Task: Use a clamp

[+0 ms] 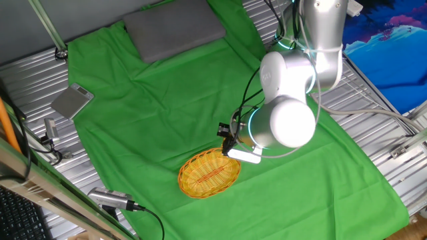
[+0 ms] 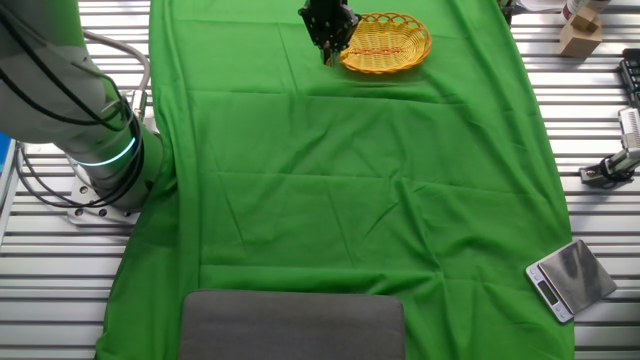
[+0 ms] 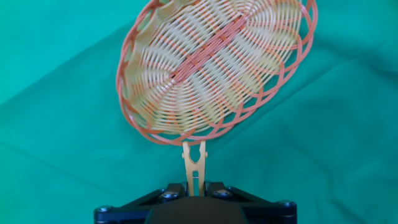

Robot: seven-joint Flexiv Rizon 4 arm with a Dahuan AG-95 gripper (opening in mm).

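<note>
- The arm (image 1: 293,100) is seen in one fixed view bent over the green cloth (image 1: 200,113), its thick silver joints stacked above the table and its wrist turned down toward the basket (image 1: 209,173).
- In the other fixed view the base of the arm (image 2: 90,150) is seen at the left edge of the cloth (image 2: 350,200), while the gripper (image 2: 328,45) is held at the far end, just beside the left rim of the basket (image 2: 385,42).
- The gripper is pointed downward there, with its black fingers drawn close together.
- In the hand view the clamp (image 3: 194,163) is gripped between the fingers (image 3: 176,188) at its lower end, so the gripper (image 3: 194,190) is closed on it.
- The clamp is held upright, with its two prongs pointed toward the basket (image 3: 211,62).
- The prong tips are seen at the near rim of the basket; whether they touch it cannot be told.
- The basket is laid on the cloth (image 3: 62,93), oval and woven, with an orange rim and an orange band along its middle.
- A grey pad (image 2: 292,325) is laid at the near end of the cloth in the other fixed view, and a small scale (image 2: 570,278) is set across the cloth's right edge.
</note>
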